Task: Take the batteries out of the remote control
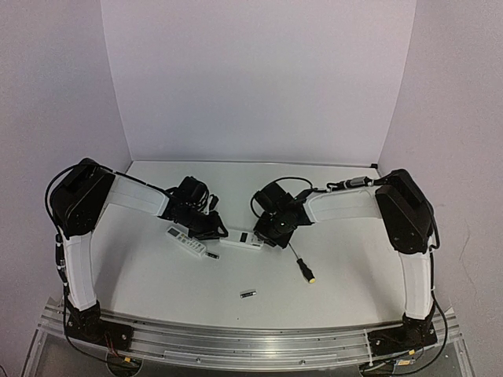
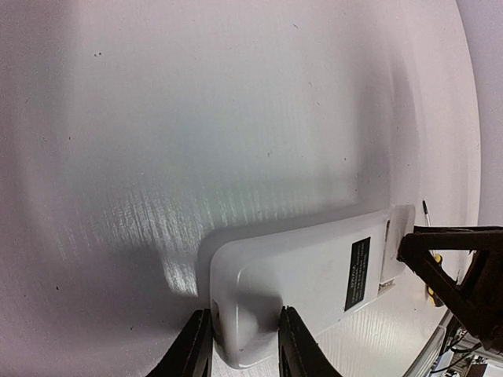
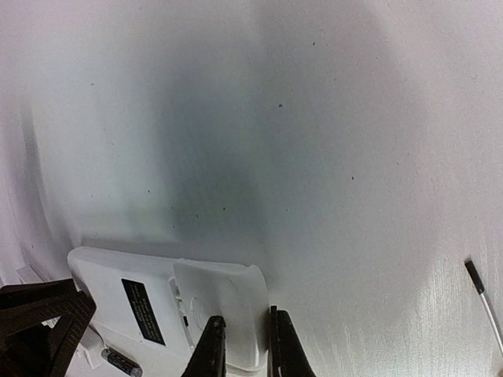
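Two batteries (image 1: 248, 294) look to be out already in the top view: one alone on the open tabletop (image 1: 157, 287) toward the arms' bases, and a second small dark piece (image 1: 212, 255) just beside the near end of a spare remote (image 1: 186, 241) lying buttons-up. Both arms meet over the remote control (image 1: 240, 241), left arm (image 1: 141, 196) at its left end, right arm (image 1: 346, 203) at its right end. The screwdriver (image 1: 302, 266) lies apart, near the right arm. Left wrist: left fingers (image 2: 194, 349) clamp the remote control's (image 2: 299, 283) end from both sides, label side up, so that's the brace. The cover (image 2: 398, 228) at the far end stands proud of the body's edge, so I read this as the cover-removal step. Right wrist: right fingers (image 3: 212, 345) are nearly together, tips over the cover's (image 3: 224, 298) end. Can't tell whether they pinch its edge or only press on it. One battery (image 3: 122, 361) lies on the tabletop just beside the remote control. The compartment is under the cover, contents hidden, so no call on whether any cells are inside. Next move: hold the left clamp firm, draw the cover off along the body without tipping it, then pick cells out one at a time.
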You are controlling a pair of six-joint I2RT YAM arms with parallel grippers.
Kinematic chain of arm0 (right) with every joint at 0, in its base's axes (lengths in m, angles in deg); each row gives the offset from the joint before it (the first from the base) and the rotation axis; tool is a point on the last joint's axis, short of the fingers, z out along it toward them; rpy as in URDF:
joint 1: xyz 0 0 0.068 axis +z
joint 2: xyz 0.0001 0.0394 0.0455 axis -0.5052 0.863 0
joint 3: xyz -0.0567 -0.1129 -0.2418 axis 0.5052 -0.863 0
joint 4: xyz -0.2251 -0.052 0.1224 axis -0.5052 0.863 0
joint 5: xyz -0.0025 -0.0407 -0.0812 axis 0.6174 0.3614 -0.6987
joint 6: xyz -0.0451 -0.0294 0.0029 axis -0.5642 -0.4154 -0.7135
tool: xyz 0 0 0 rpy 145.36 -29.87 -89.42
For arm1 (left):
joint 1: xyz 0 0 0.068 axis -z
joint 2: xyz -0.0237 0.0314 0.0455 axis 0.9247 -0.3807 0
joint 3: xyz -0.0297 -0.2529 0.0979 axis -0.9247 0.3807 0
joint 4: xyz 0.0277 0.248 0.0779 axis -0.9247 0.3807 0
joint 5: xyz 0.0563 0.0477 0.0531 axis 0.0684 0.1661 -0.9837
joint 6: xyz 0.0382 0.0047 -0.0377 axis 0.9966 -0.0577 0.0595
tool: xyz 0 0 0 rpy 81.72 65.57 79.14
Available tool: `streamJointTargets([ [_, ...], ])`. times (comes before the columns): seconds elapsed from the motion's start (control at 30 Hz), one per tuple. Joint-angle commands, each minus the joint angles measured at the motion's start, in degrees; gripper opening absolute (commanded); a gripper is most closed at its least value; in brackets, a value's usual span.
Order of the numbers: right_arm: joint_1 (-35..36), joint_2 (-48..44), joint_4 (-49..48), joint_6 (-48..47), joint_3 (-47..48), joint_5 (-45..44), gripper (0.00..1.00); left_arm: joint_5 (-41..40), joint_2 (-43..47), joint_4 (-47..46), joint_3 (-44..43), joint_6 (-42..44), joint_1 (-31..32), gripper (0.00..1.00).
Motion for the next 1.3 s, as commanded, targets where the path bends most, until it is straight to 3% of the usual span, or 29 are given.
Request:
streamJointTargets([
  [0.0,2.35,2.97,-2.61,0.7,-2.05,1.77,0.08,-1.95,-3.5,6.22,0.45,0.35,2.07,0.28],
  [0.33,3.83,1.2,5.51,-5.9,-0.02,-0.52,0.09,-3.07,-4.23,7.19,-0.3,0.06,2.09,0.28],
  [1.27,3.8,2.57,4.28,-7.15,-3.53,4.02,0.04,-3.3,-5.7,7.66,-0.91,-0.03,1.39,0.26],
])
